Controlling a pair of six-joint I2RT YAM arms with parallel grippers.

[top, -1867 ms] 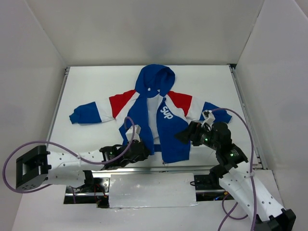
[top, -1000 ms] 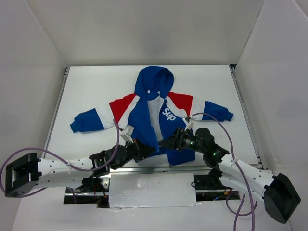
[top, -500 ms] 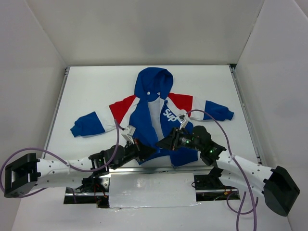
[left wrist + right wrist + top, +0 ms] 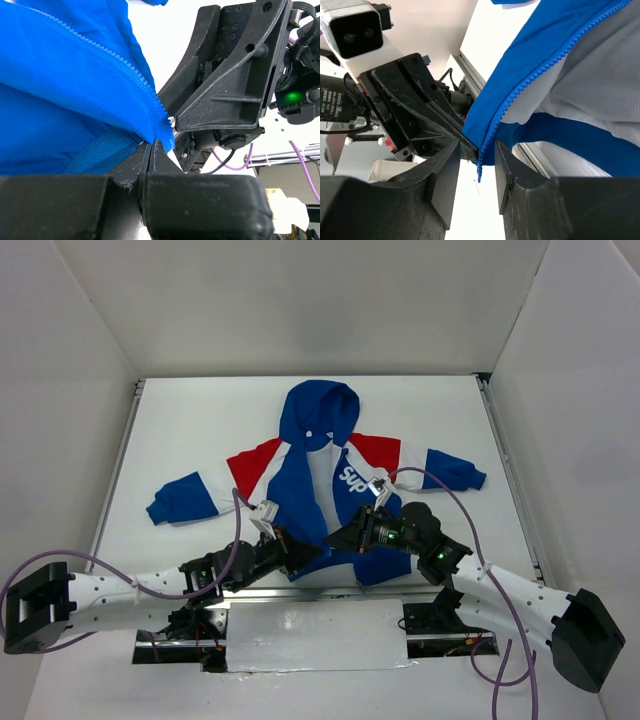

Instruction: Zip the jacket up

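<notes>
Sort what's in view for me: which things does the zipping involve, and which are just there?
Job: jacket, left gripper pinching its lower zipper corner, right gripper straddling the same zipper edge.
Just there: purple cables, silver plate by the arm bases.

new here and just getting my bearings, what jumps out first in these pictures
A small blue jacket with red and white shoulders lies open on the white table, hood away from the arms. At its near hem the left gripper is shut on one zipper corner, while the same zipper edge hangs between the parted fingers of the right gripper.
</notes>
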